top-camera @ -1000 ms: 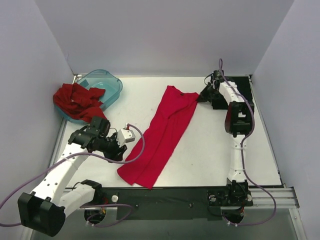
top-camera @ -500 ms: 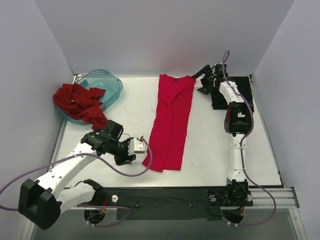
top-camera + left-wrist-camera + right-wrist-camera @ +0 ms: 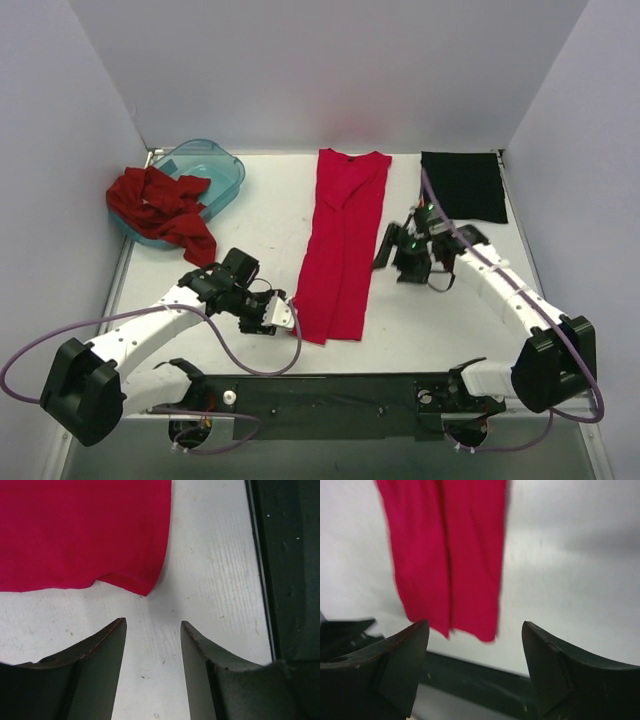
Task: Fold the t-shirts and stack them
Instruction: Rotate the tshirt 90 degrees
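A bright crimson-pink t-shirt [image 3: 342, 245] lies flat as a long narrow strip down the table's middle, collar at the far end. My left gripper [image 3: 283, 312] sits low just left of its near hem corner, open, with bare table between the fingers; in the left wrist view the hem [image 3: 85, 530] lies just beyond the left gripper [image 3: 153, 622]. My right gripper [image 3: 386, 250] hovers open to the right of the strip's middle; the right wrist view shows the strip [image 3: 450, 555] beyond the wide-open right gripper [image 3: 475, 624]. A folded black t-shirt [image 3: 462, 186] lies at the back right. A brick-red t-shirt [image 3: 160, 205] lies crumpled at the back left.
A translucent teal tub [image 3: 215, 165] stands at the back left, with the brick-red shirt draped over its near rim. A black rail [image 3: 350, 390] runs along the table's near edge. Walls close in the left, back and right sides.
The right gripper opened off the pink shirt's collar and swung from the back right to beside the strip's middle. The shirt was laid straight. The left gripper shifted right, near the hem corner.
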`<state>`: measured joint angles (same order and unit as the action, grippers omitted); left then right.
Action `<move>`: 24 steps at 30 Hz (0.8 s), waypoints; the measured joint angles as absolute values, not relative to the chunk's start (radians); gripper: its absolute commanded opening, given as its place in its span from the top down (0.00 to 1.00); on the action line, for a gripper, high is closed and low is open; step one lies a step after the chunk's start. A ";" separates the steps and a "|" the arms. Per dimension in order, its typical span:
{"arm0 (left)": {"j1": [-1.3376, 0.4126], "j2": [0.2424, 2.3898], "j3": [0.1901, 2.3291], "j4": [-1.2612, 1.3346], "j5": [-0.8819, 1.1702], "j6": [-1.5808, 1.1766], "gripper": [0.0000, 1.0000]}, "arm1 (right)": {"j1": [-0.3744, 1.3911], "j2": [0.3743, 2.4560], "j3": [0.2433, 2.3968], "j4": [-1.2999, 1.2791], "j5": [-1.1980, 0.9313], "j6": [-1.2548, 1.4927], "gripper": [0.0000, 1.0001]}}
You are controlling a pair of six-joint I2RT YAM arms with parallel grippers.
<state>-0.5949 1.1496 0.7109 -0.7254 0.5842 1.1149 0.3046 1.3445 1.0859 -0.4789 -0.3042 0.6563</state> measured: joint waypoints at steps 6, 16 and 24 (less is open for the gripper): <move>-0.604 1.071 0.630 -0.699 0.618 1.077 0.43 | 0.567 1.305 0.690 -0.458 -0.356 0.809 0.35; -0.608 1.001 0.598 -0.636 0.656 0.987 0.43 | 0.635 1.461 0.601 -0.160 -0.482 1.001 0.99; -0.648 1.002 0.593 -0.600 0.667 0.937 0.42 | 0.549 1.367 0.477 -0.129 -0.529 0.990 1.00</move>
<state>-0.6483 1.0019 0.5926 -0.5999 0.6666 0.9375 0.5491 1.3666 0.4774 -0.1287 -0.5289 0.9901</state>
